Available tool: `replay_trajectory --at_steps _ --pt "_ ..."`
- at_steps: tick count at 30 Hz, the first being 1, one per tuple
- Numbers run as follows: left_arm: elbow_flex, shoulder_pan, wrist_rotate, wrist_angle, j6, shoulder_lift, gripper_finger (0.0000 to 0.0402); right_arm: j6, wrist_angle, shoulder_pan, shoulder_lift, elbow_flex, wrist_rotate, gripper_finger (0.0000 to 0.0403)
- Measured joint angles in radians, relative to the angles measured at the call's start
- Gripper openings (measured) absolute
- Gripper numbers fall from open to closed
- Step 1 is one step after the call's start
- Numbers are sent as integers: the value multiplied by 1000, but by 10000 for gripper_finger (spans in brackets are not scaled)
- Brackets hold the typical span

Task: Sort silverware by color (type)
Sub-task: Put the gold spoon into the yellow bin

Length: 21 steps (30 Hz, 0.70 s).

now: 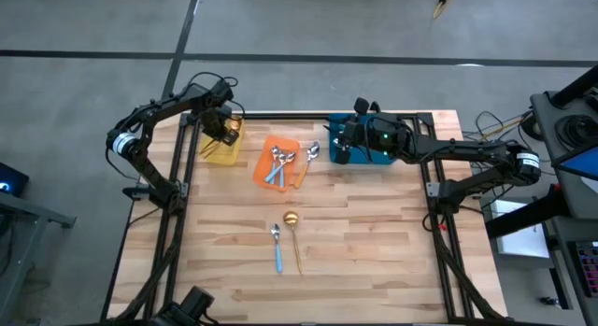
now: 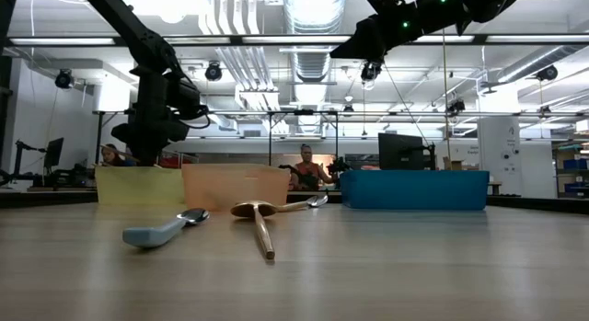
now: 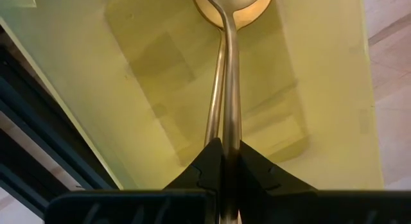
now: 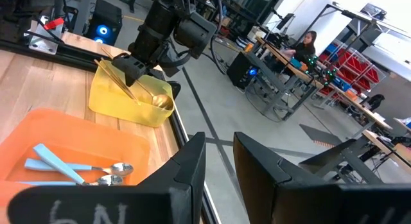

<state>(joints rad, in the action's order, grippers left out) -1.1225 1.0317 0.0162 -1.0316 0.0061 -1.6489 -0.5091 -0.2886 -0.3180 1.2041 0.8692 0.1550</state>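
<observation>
Gold spoon (image 3: 226, 89) — bowl-down in yellow bin (image 3: 321, 76)

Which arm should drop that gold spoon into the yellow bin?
The left. Its gripper is shut on the gold spoon, already over the yellow bin. The right gripper hovers by the blue bin, holding nothing.

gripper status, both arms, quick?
Left gripper: shut on a gold spoon, over the yellow bin.
Right gripper: open, empty, above the blue bin.
</observation>
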Motion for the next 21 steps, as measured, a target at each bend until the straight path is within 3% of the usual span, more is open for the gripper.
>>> replay_trajectory --at_steps 21 --pt "0 0 0 -99 -17 0 10 -3 1 0 0 0 1 73"
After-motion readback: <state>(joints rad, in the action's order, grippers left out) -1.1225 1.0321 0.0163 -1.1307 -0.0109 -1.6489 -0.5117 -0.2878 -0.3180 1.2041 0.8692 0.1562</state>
